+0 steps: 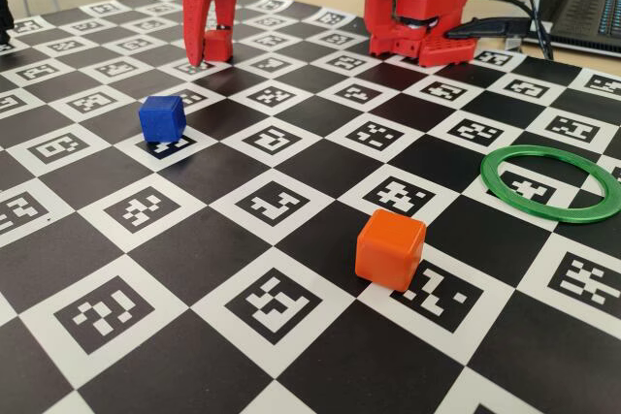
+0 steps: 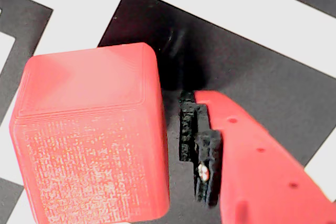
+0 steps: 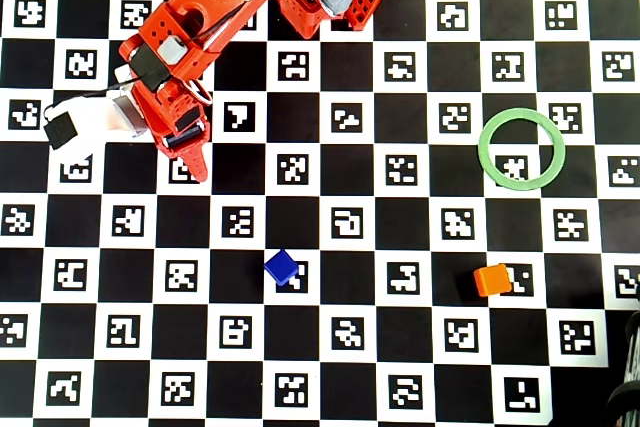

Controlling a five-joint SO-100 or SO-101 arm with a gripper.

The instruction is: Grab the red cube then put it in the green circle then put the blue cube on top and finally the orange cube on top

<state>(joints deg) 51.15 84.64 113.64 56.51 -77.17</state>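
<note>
Three cubes on the checkered board [image 1: 291, 336]! Gripper [image 1: 206, 53] is down at the far left of the fixed view, and the wrist view shows the red cube [image 2: 89, 135] just beside one padded finger [image 2: 202, 150]; jaws look parted around it, though contact is hard to judge. Blue cube [image 3: 282, 267] and orange cube [image 3: 491, 279] sit well apart, with the green circle [image 3: 488, 160] empty.
</note>
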